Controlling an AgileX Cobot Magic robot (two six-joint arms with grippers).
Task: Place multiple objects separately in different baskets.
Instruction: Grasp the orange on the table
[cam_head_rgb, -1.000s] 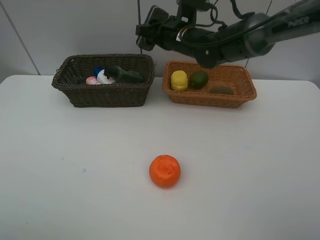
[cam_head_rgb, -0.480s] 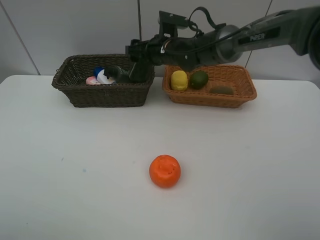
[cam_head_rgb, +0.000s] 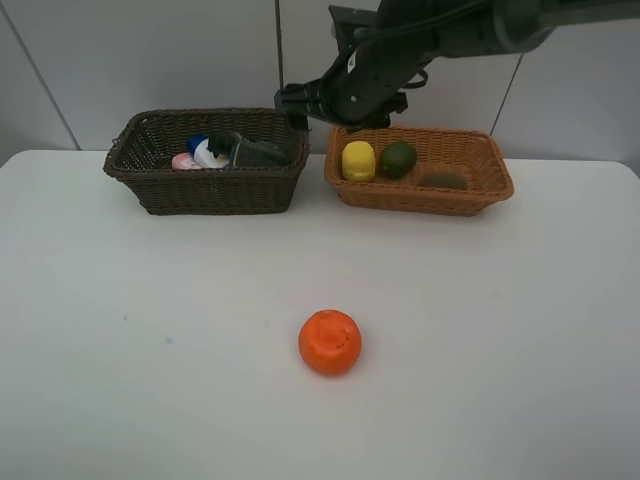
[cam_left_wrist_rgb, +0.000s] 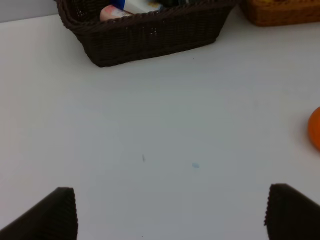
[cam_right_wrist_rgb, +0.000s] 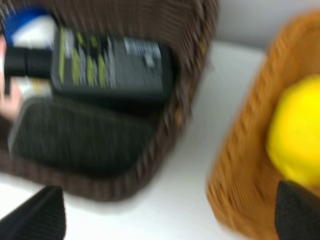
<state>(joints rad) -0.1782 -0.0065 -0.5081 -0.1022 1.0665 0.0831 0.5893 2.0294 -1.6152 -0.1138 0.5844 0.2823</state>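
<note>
Nearest of all, the orange fruit (cam_head_rgb: 330, 342) sits alone on the white surface (cam_head_rgb: 150, 350), well apart from both arms. The left pincer (cam_left_wrist_rgb: 170, 212) hangs high over the surface with its jaws spread and nothing between them; the fruit lies ahead of it and off to its right side, just entering its wrist view, and the dark brown basket (cam_head_rgb: 205, 190) stands further ahead.

Further back, the right pincer (cam_head_rgb: 297, 98) is over the gap between the two baskets, jaws released and empty. Below it to one side is the dark brown basket, holding the dark green bottle (cam_right_wrist_rgb: 107, 65), a flat dark block (cam_right_wrist_rgb: 75, 135) beside it, the white blue-capped bottle (cam_head_rgb: 205, 150) and a pink one (cam_head_rgb: 184, 160). The green bottle lies on its side, long axis along the basket's length, cap end pointing away from the light basket.

Below the right pincer to the other side, the light orange-tan basket (cam_head_rgb: 420, 195) holds the yellow fruit (cam_head_rgb: 358, 160), a green fruit (cam_head_rgb: 397, 158) and a brown one (cam_head_rgb: 443, 179).

By my reading the sorting is nearly done: bottles and block in one basket, three fruits in the other. Only the orange fruit is left, presumably bound for the light basket.
</note>
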